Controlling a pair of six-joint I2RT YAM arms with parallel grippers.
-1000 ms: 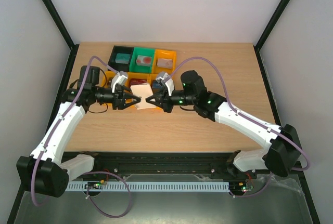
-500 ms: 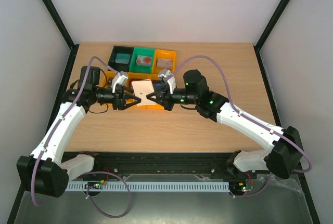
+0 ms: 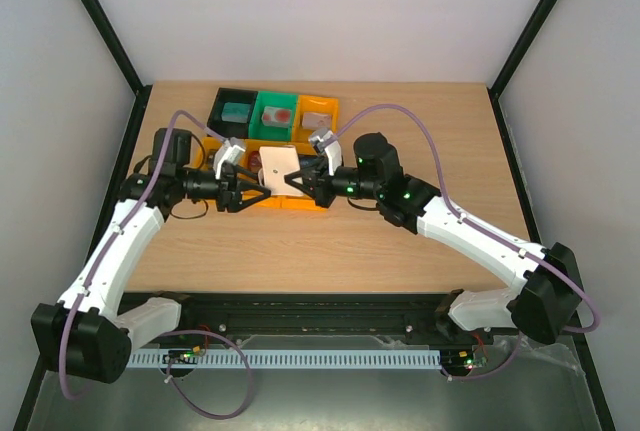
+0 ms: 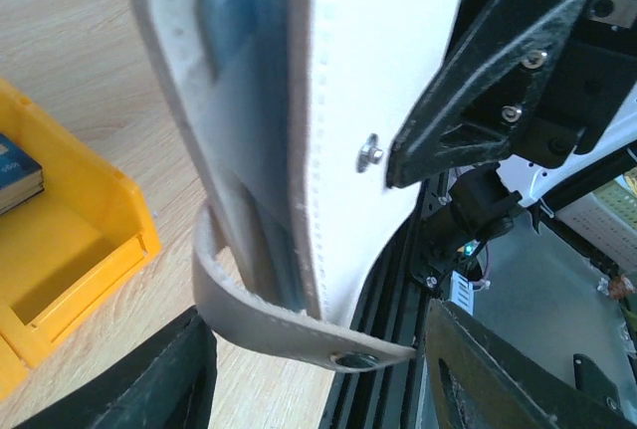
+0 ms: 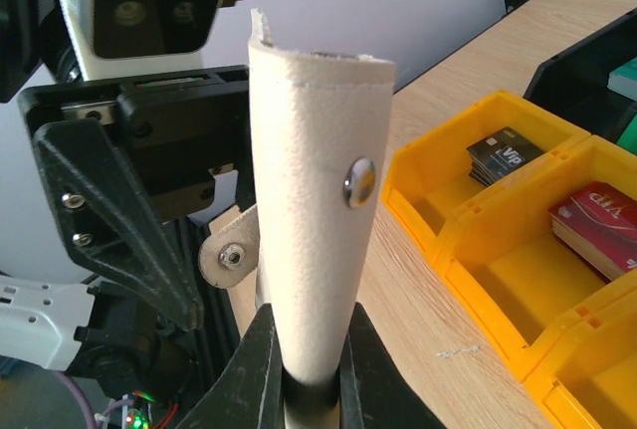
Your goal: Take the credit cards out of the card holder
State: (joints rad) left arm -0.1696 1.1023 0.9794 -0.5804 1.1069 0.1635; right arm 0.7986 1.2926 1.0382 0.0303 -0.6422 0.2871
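Observation:
The tan-beige card holder is held upright above the table near the bins, with my right gripper shut on its right edge. Its unsnapped strap hangs loose, and a grey-blue inner layer shows at the open side. My left gripper faces it, open, its fingers standing on either side of the strap without touching it. Credit cards lie in the bins: a teal one, a red one and a black one. Whether a card sits in the holder I cannot tell.
A block of plastic bins in black, green and orange stands at the back centre, just behind both grippers. A yellow compartment lies close on the left gripper's left. The table's front rail runs along the near edge.
The right gripper has carried the holder away from the front edge toward the bins and turned it more upright. The left gripper's jaws have widened and it has stayed close.

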